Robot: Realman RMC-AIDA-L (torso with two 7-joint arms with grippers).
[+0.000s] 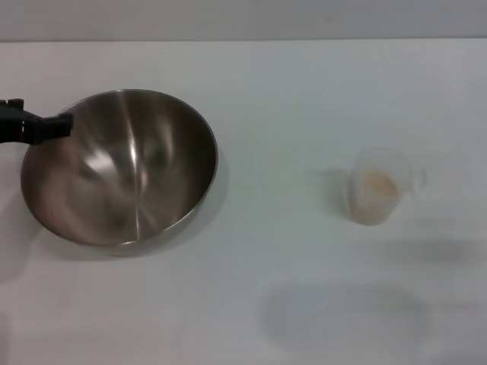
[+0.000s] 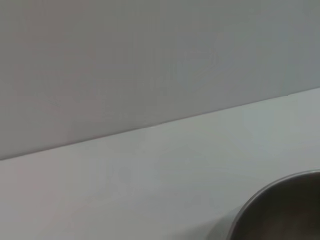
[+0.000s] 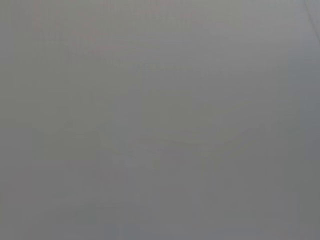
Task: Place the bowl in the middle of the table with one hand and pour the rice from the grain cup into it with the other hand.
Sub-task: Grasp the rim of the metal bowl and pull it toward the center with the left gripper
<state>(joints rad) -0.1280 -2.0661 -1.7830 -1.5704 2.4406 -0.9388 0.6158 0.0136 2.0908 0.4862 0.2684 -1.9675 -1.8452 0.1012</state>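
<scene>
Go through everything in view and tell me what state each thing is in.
bowl: upright, empty, on the table's left side.
grain cup: upright, holding rice, untouched.
left claw: at the bowl's rim.
table: bears both.

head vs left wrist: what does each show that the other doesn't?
Head only: the left gripper at the far-left rim of the bowl, whose whole inside shows, and the grain cup with rice off to the right. Left wrist only: nothing else. Both: the grey wall beyond the table's far edge, the bowl's rim and the white table.
</scene>
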